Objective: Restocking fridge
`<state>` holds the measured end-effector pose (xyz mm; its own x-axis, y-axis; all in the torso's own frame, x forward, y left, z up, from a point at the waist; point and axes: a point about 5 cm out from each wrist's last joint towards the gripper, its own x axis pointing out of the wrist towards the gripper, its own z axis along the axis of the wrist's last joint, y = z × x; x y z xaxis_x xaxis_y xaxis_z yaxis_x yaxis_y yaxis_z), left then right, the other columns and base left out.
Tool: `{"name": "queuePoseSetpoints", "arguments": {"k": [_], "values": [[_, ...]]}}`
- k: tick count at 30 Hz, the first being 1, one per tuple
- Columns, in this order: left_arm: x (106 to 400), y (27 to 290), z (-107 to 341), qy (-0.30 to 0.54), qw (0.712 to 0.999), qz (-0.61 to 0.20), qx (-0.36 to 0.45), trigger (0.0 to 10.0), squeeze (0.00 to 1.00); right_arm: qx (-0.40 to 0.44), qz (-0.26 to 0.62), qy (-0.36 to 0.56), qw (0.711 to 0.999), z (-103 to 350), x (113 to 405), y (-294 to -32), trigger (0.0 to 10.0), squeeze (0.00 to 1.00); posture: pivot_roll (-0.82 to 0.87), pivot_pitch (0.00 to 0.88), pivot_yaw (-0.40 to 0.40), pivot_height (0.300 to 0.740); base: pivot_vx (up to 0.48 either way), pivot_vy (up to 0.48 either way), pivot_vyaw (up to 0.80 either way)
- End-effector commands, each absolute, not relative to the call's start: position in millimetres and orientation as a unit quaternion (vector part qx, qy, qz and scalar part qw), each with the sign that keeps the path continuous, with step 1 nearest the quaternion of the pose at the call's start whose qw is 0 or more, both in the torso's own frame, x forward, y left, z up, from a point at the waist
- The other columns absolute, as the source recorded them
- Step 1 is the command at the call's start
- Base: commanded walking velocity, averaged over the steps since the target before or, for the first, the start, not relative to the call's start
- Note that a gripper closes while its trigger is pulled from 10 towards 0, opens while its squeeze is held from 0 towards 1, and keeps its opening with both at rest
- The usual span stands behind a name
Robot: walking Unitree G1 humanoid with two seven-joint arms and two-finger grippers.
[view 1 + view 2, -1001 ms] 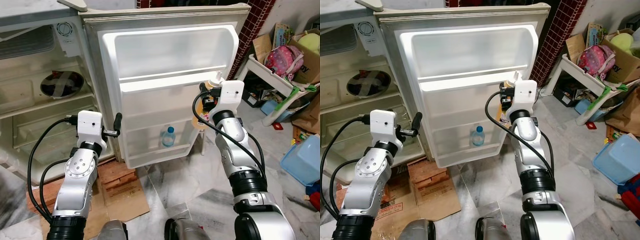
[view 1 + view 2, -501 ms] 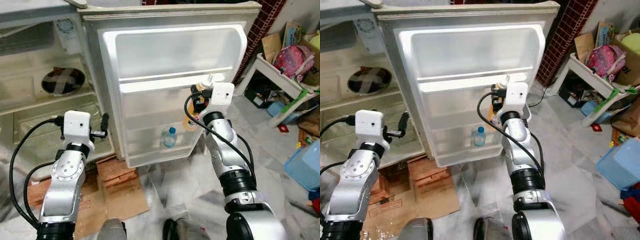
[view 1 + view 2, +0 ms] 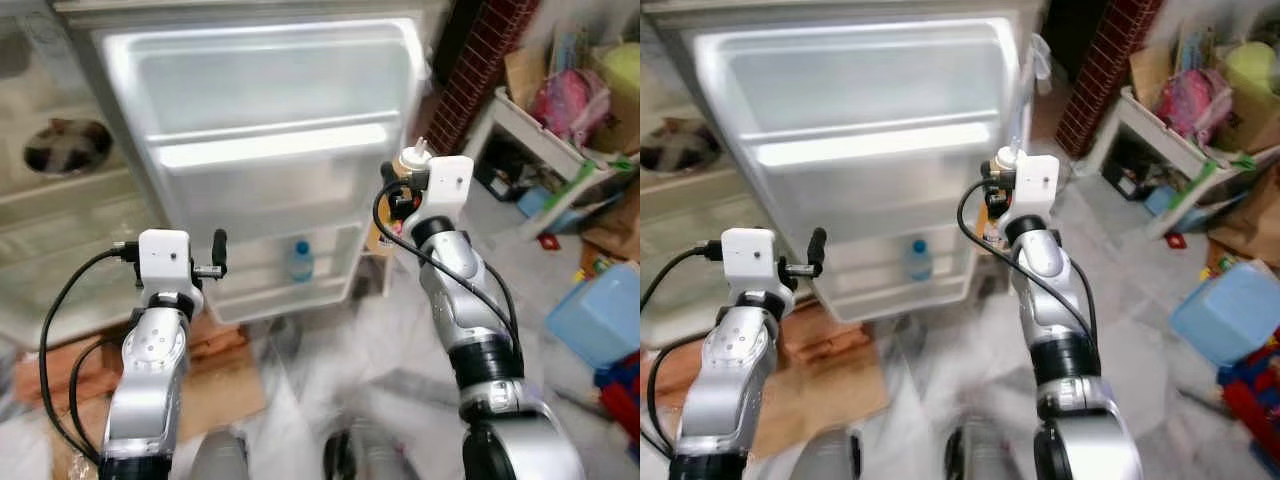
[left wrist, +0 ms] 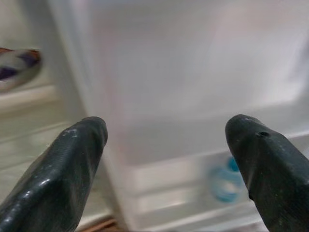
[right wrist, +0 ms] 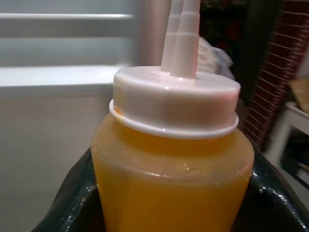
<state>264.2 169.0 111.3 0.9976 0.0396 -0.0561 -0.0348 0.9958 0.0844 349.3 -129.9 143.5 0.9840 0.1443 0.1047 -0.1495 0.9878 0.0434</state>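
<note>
My right gripper (image 3: 402,192) is shut on a squeeze bottle (image 5: 171,174) of orange liquid with a white nozzle cap (image 3: 412,157). It holds the bottle upright beside the outer edge of the open white fridge door (image 3: 260,100). A blue-capped water bottle (image 3: 299,262) stands in the door's bottom shelf (image 3: 285,298). My left gripper (image 4: 164,159) is open with nothing between its fingers (image 3: 218,243). It is raised in front of the door's lower left part, pointing at the shelf with the water bottle.
The fridge compartment lies open on the left, with a dark dish (image 3: 65,145) on a shelf. Flattened cardboard (image 3: 215,385) covers the floor below the door. On the right are a brick pillar (image 3: 480,70), a white rack (image 3: 540,150) with bags, and a blue bin (image 3: 600,320).
The whole picture has shifted and blurred, so the camera has moved; the fridge now sits further left. The right gripper still holds the bottle by the door's edge.
</note>
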Motion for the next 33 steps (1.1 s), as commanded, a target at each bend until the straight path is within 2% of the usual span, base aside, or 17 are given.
{"name": "queuePoseSetpoints", "arguments": {"k": [1,12,21,33], "values": [[261,180,110,0.03,0.997,0.044,0.047,10.0,0.0,0.029,0.087,-0.064,0.994,151,349,-125,10.0,0.0,0.07,0.166,-0.085,0.74,0.0,0.0,0.0],[262,196,101,0.051,0.99,0.111,0.066,10.0,0.0,0.031,0.11,-0.061,0.991,147,345,-121,10.0,0.0,0.06,0.156,-0.088,0.74,0.0,0.0,0.0],[263,210,101,0.044,0.989,0.126,0.058,10.0,0.0,0.035,0.121,-0.066,0.99,149,344,-118,10.0,0.0,0.06,0.15,-0.079,0.74,0.0,0.0,0.0],[267,206,102,0.038,0.991,0.121,0.051,10.0,0.0,0.018,0.196,-0.104,0.975,163,341,-100,10.0,0.0,0.06,0.156,-0.081,0.74,0.338,0.0,0.04]]}}
